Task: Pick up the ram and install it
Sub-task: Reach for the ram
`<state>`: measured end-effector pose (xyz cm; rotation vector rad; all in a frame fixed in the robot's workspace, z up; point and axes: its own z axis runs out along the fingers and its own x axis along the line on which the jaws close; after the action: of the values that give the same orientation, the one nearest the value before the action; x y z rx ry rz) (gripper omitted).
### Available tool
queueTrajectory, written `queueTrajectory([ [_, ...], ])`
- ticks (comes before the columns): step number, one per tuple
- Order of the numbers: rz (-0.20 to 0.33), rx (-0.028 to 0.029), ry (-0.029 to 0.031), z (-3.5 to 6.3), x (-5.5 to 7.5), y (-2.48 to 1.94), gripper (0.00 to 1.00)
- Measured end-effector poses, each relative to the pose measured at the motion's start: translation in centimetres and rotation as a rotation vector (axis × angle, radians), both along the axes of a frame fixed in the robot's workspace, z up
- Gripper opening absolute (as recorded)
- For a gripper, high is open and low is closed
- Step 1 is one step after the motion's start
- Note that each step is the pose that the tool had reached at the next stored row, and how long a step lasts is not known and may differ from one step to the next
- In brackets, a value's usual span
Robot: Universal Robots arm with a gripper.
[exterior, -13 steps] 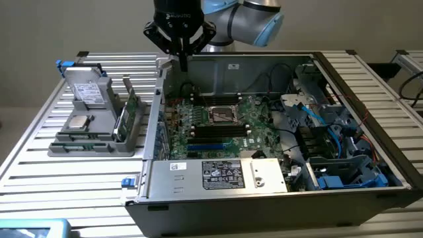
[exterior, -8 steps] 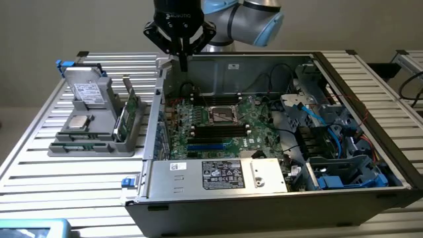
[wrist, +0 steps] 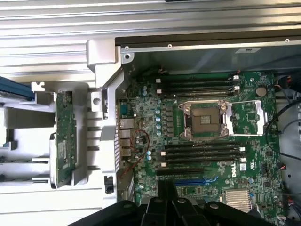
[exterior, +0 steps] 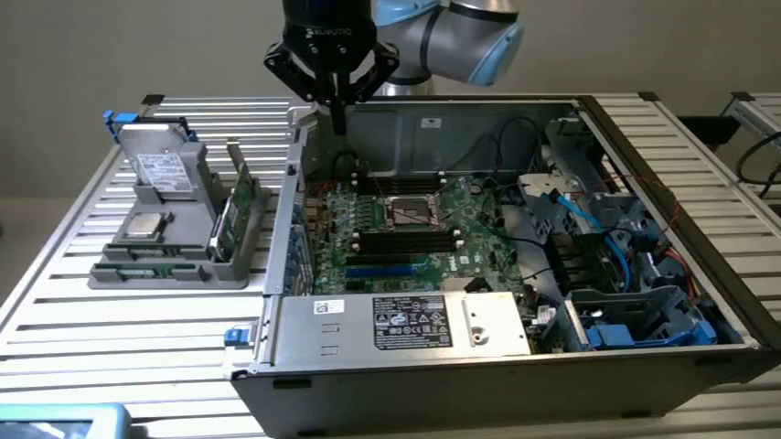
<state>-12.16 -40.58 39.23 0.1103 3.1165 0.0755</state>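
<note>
Hanging above the far corner of the open computer case [exterior: 573, 274], on the exterior view's left, the gripper [exterior: 337, 123] has its jaws drawn narrow, almost touching, with nothing visible between them. From the wrist view the gripper [wrist: 167, 188] looks down on the motherboard [wrist: 207, 155], whose long black slots [wrist: 202, 153] beside the processor socket appear unfilled.

The ram [exterior: 225, 230] is not in hand. It stands on edge in a grey holder [exterior: 171, 273] on the slatted bench [exterior: 110, 320], towards the bench's edge on the exterior view's left. It sits just outside the case wall and well apart from the jaws. The wrist view hardly shows the ram [wrist: 63, 155] in that holder. A taller green card [exterior: 243, 183] stands just beside it, further back.

Several things could go wrong from here:
- **Wrong part:** the two green boards stand so close that the jaws could take the wrong one or nudge both.
- **Narrow jaws:** brought down as they are, they would land on the stick's top edge instead of straddling it.
- **Off-centre grip:** a thin board held off centre may tilt, then meet a slot at an angle and jam or bend.
- **Case wall:** it rises between the holder and the motherboard, so a low carry could clip it.
</note>
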Motion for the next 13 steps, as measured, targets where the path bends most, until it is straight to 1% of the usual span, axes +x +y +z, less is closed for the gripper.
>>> queueTrajectory([
  [2,0.000,0.0002,-0.0002,-0.01,-0.1,-0.58,0.11],
  [5,0.000,0.0000,-0.0002,-0.02,-0.7,-1.14,0.11],
  [8,0.000,0.0001,-0.0002,-0.07,-1.9,-1.44,0.11],
  [13,0.000,0.0001,-0.0002,-0.27,-4.2,-1.61,0.11],
])
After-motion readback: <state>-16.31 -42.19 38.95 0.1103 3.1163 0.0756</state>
